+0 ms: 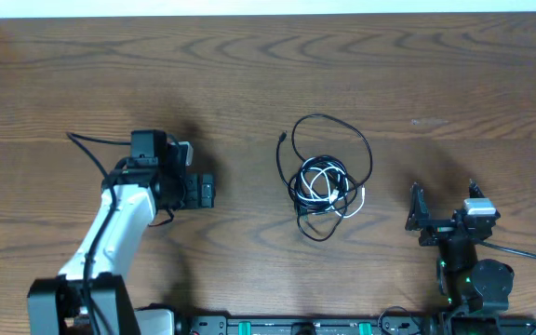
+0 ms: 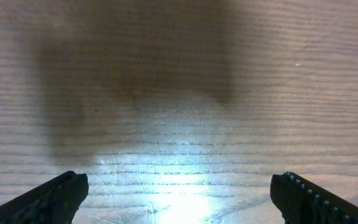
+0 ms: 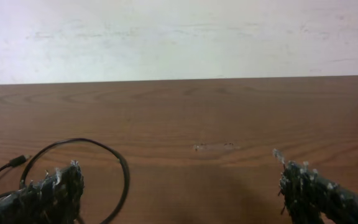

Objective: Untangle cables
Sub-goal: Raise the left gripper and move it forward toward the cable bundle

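- Overhead: a tangled bundle of thin black and white cables (image 1: 327, 186) lies mid brown wooden counter (image 1: 249, 74), between the left hand (image 1: 205, 191) and the right hand (image 1: 418, 219), touching neither.
- Left wrist: fingers (image 2: 55, 196) spread wide over bare counter, mostly cropped.
- Right wrist: fingers likewise spread; one hides part of a black loop (image 3: 114, 155).

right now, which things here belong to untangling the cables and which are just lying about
For the job:
black cables, knotted with the white strand mid-table
left gripper and right gripper, both open, both off the pile

Not for the job:
the table
thick arm wiring by the right arm
nothing else loose shows
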You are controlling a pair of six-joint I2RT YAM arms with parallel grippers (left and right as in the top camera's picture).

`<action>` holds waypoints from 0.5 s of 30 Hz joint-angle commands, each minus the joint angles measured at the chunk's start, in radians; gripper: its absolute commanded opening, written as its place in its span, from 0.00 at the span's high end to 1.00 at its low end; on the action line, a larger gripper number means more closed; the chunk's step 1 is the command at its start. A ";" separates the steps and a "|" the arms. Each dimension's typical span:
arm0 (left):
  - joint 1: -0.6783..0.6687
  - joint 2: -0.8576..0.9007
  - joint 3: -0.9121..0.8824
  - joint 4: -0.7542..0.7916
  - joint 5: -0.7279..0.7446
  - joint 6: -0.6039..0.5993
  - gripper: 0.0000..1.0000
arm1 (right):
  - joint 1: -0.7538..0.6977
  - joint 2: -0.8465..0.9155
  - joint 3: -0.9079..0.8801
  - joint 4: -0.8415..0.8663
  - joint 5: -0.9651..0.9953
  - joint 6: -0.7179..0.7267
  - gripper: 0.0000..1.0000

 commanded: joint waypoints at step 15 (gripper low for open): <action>-0.003 0.051 0.052 -0.027 -0.006 0.022 0.01 | -0.002 -0.006 -0.002 -0.003 0.004 0.013 0.01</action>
